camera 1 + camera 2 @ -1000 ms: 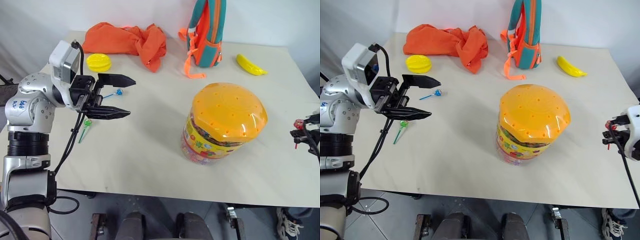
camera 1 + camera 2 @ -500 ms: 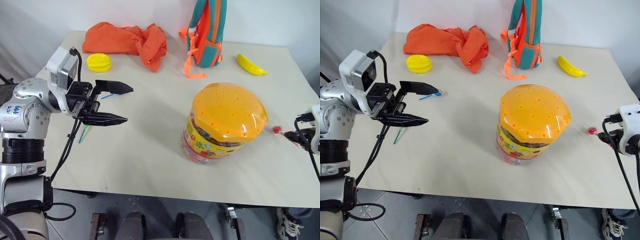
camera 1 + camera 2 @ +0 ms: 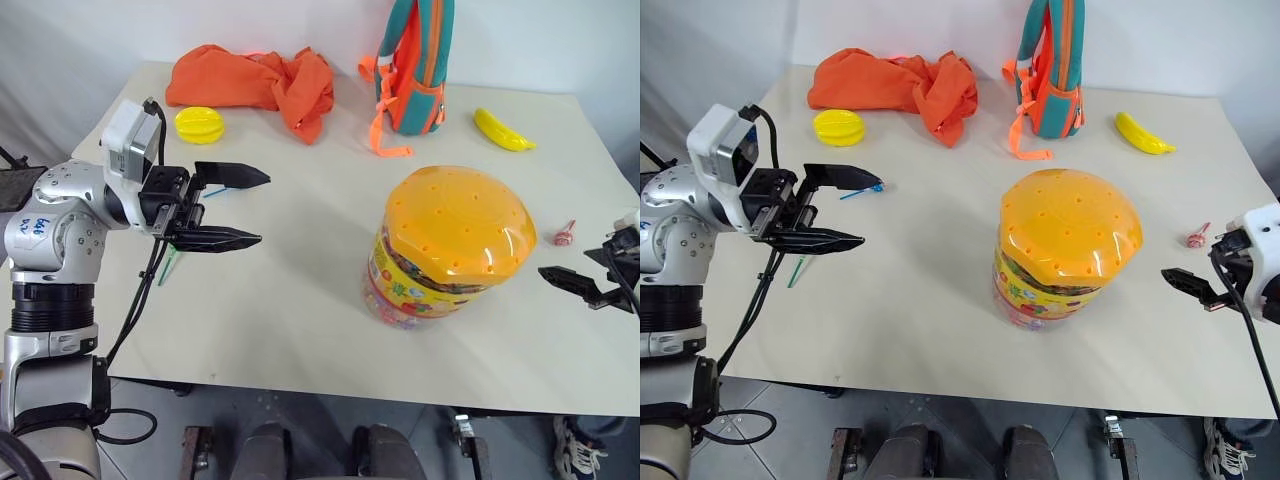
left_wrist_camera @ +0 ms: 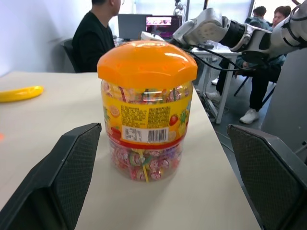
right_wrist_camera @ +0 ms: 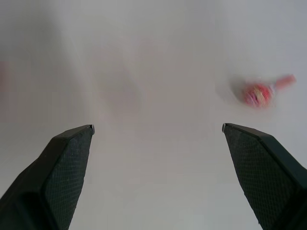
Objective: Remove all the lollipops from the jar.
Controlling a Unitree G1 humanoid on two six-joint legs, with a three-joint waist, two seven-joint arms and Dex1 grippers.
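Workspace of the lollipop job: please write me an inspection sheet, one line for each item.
Surface: pale table, flat.
Job's things: jar upright, orange lid on; red-stick lollipop on the table right of it; blue-stick lollipop and green-stick lollipop on the left.
Clutter: orange cloth, backpack, banana, yellow star fruit.
Grippers: left end effector open, empty; right end effector open, empty.
Cables: black cable on left arm.
Surroundings: seated people, desks.
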